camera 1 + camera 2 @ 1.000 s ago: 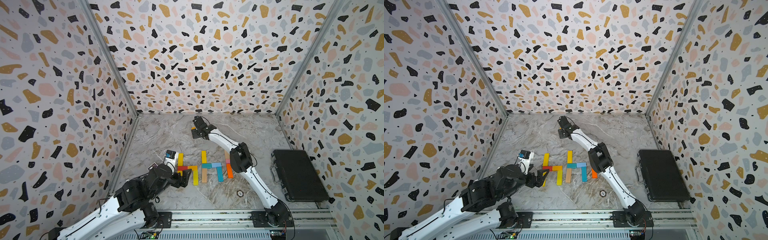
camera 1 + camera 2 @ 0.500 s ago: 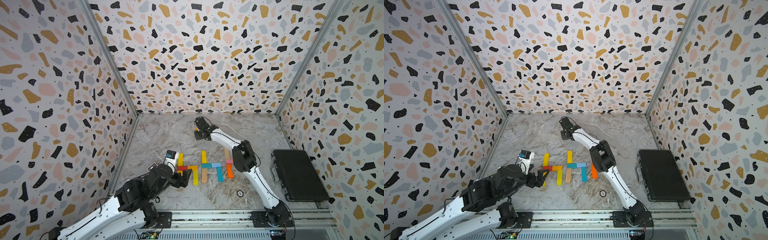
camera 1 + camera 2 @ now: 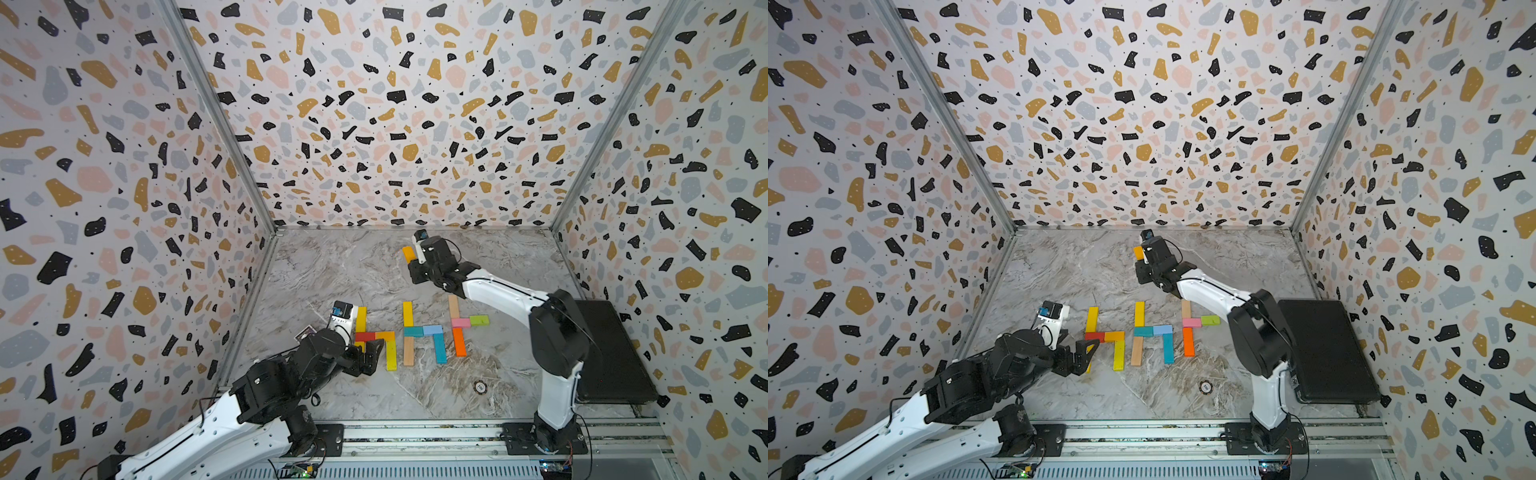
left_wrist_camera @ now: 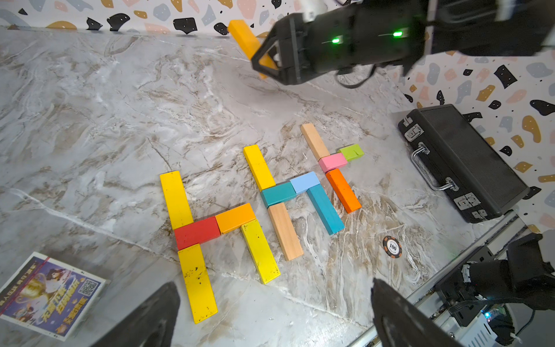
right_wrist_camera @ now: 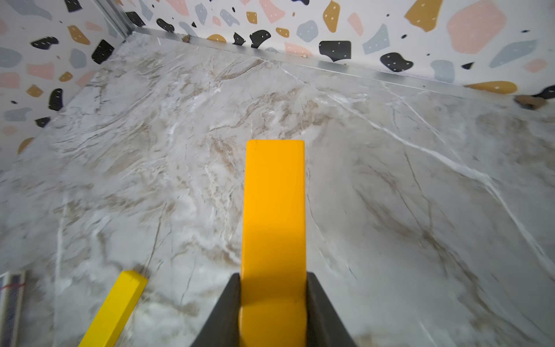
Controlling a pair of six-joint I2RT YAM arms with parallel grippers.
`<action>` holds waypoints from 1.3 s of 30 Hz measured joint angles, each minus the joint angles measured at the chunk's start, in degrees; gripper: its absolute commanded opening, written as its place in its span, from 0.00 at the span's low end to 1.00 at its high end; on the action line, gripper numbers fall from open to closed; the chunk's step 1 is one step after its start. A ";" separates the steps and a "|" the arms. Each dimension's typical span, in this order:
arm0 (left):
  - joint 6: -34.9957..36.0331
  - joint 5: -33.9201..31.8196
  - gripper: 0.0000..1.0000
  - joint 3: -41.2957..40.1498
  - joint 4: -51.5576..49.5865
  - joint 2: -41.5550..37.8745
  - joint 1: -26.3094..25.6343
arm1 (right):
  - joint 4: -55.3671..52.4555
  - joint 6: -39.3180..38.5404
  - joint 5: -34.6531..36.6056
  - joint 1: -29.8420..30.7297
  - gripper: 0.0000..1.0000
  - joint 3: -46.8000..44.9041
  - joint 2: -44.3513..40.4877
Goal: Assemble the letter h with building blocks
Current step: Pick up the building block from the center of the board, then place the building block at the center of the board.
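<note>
My right gripper (image 3: 415,261) (image 3: 1144,259) (image 5: 274,300) is shut on a long orange-yellow building block (image 3: 408,252) (image 5: 274,210), held above the table near the back. Three groups of building blocks lie flat mid-table. The left one has yellow (image 3: 361,319), red (image 3: 365,336) and orange (image 3: 385,335) bars. The middle one has yellow, teal (image 3: 413,331), light blue and plain wood bars. The right one has a wood (image 4: 314,141), a pink (image 4: 332,161), a green (image 4: 350,151) and an orange (image 4: 343,190) bar. My left gripper (image 3: 372,353) (image 4: 274,318) hangs open over the left group's near end.
A black case (image 3: 611,353) lies at the right, beside my right arm. A poker chip (image 3: 480,387) sits in front of the blocks. A printed card (image 4: 45,294) lies left of the left group. Patterned walls close three sides.
My right gripper has shut on the orange-yellow block and drifted slightly to the right with it. The left arm has not moved.
</note>
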 measured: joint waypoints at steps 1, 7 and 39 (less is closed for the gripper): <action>-0.04 0.35 0.99 -0.26 0.17 0.02 0.02 | 0.39 0.63 0.00 0.00 0.26 -3.41 -3.39; -0.17 2.03 0.99 -1.20 1.38 0.33 0.11 | -3.58 4.35 0.35 0.02 0.25 -26.40 -23.98; -2.01 6.47 0.99 -2.67 6.97 7.98 0.35 | -27.71 13.11 6.40 -3.26 0.20 -48.17 -43.10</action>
